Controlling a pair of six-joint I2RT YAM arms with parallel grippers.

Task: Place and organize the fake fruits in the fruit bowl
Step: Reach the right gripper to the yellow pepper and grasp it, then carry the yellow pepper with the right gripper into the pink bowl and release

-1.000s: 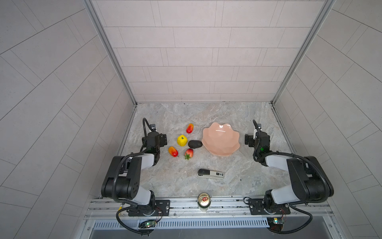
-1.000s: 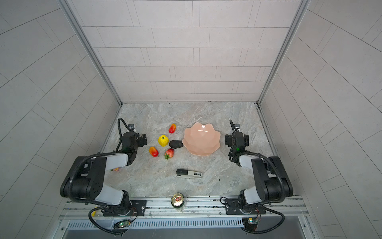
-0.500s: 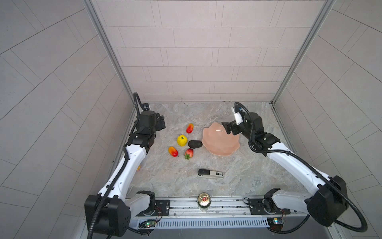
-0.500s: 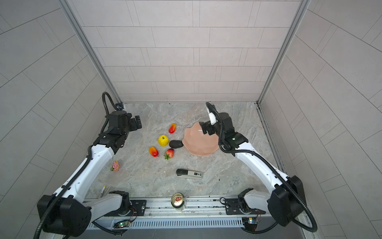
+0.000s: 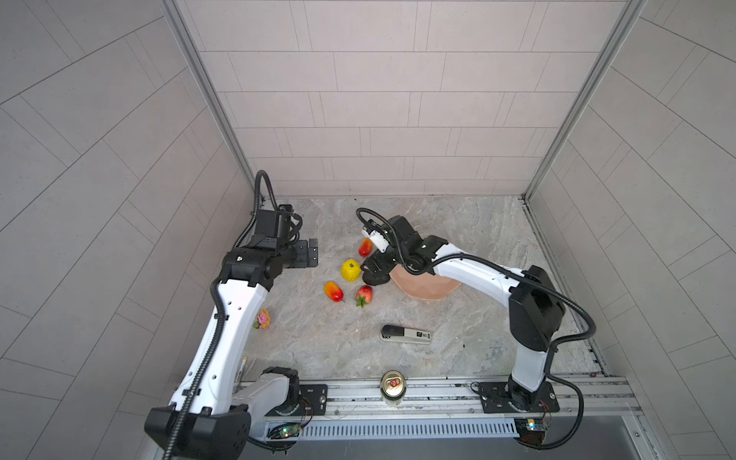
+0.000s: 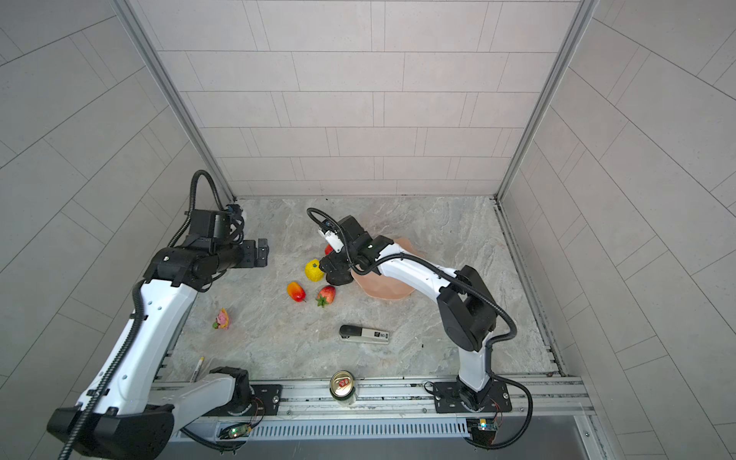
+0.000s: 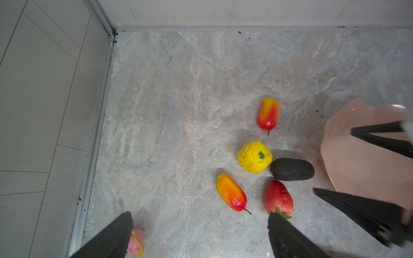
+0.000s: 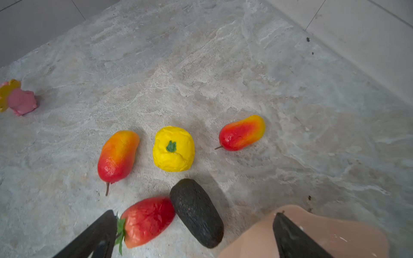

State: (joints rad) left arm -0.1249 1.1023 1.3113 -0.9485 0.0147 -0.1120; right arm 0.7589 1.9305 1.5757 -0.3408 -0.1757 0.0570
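Fake fruits (image 7: 254, 157): none placed. All five lie on the table (image 5: 478, 239) in a loose cluster about its middle, just left of the fruit bowl (image 5: 426, 288).

- Lemon (image 8: 173, 152): centre of the cluster.
- Far mango (image 7: 268, 114): toward the back edge.
- Near mango (image 7: 231, 192) and strawberry (image 7: 278, 197): toward the front edge.
- Avocado (image 7: 291, 169): nearest the bowl, close against lemon and strawberry.

The bowl's visible parts hold nothing; the right arm hides the rest in both top views. The task is judged to be at its start: five placements and the arranging remain.

Right pincer (image 8: 194, 213): jaws wide, empty, poised over the avocado, one finger on the strawberry side and the other over the bowl's rim. Left pincer (image 7: 200, 215): jaws wide, empty, raised left of the cluster.

Surroundings: stapler (image 5: 405, 333) between cluster and front edge; drink can (image 5: 393, 384) at the front edge; pink toy (image 5: 263, 319) near the left edge. None blocks the way to the bowl. The likely hindrance is crowding: closing on the avocado may nudge the strawberry or catch the rim.
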